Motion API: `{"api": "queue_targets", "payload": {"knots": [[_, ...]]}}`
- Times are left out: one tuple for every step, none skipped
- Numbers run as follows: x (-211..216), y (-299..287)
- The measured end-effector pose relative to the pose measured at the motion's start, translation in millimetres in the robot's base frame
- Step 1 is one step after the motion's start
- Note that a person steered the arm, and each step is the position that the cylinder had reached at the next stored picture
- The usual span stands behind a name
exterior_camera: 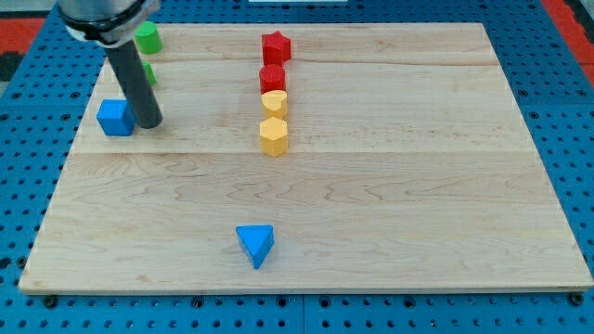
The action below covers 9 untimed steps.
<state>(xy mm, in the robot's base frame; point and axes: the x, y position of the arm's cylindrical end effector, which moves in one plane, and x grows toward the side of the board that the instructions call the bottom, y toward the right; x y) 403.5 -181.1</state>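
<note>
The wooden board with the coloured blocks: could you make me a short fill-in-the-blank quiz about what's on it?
1. My tip rests right beside the blue ___.
2. The blue triangular block lies alone near the view's ___.
3. In the middle column, below the red star block and the red block, sit two ___ blocks.
4. The green block sits near the board's top-___ corner.

Missing words: cube; bottom; yellow; left.

Pale, smooth-grained wooden worktop [390,186] over perforated blue metal-look base [566,56]; matt painted blocks, among them a blue triangle [255,244]; dark, faintly glossy rod [135,79].
</note>
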Motion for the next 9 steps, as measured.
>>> {"api": "queue_targets", "payload": {"knots": [[63.5, 55.9], [69.0, 182.1], [146.2, 259.6], [215.3, 245.8], [208.6, 182.9], [168.0, 110.1], [127.8, 32.5], [106.1, 37.8], [113.5, 81.6]]}}
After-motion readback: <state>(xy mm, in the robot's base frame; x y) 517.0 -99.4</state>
